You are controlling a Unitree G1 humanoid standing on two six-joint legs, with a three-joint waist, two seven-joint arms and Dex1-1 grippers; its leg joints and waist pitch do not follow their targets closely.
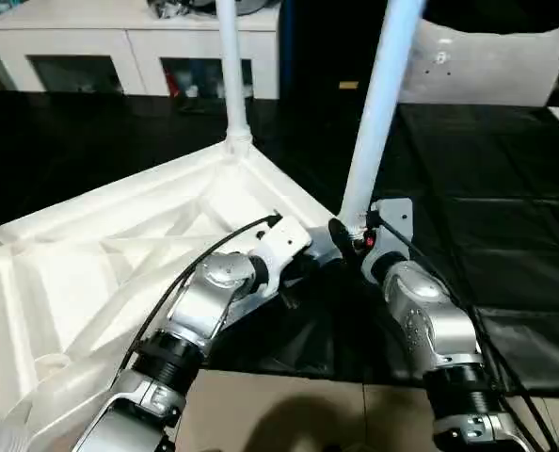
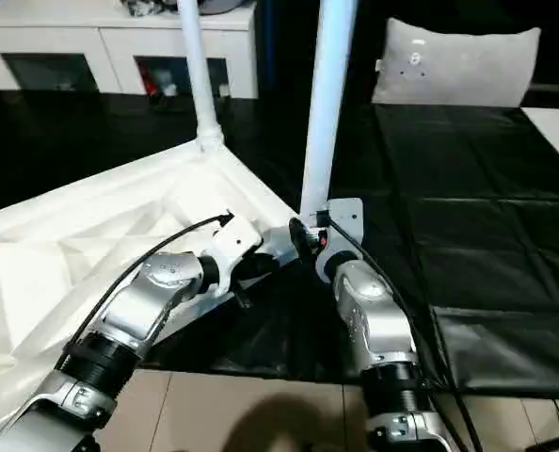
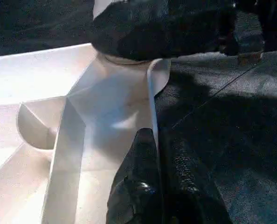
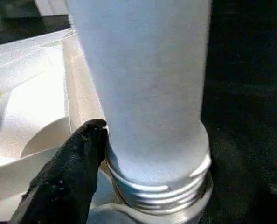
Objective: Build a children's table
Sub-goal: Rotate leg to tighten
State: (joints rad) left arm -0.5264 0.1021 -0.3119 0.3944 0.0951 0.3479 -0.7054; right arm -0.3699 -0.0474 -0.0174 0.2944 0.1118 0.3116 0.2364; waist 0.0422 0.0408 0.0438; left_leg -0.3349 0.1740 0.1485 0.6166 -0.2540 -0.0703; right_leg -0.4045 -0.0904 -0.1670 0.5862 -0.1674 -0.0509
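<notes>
**Second leg at the near corner socket**

Table top (image 1: 101, 273) lies upside down on the black floor mat (image 1: 505, 217), ribs up. One leg (image 1: 231, 66) stands upright in the far corner socket. Second leg (image 1: 381, 104) stands tilted at the near right corner, threaded end (image 4: 162, 186) at the socket. Right gripper (image 1: 347, 235) sits at its base, jaws wide around it; one finger (image 4: 68, 172) beside the thread, contact unclear. Left gripper (image 3: 157, 182), fingers closed on the top's edge.

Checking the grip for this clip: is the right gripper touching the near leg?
Touching. In the right wrist view a black finger presses against the near leg just above its threaded end.
</notes>
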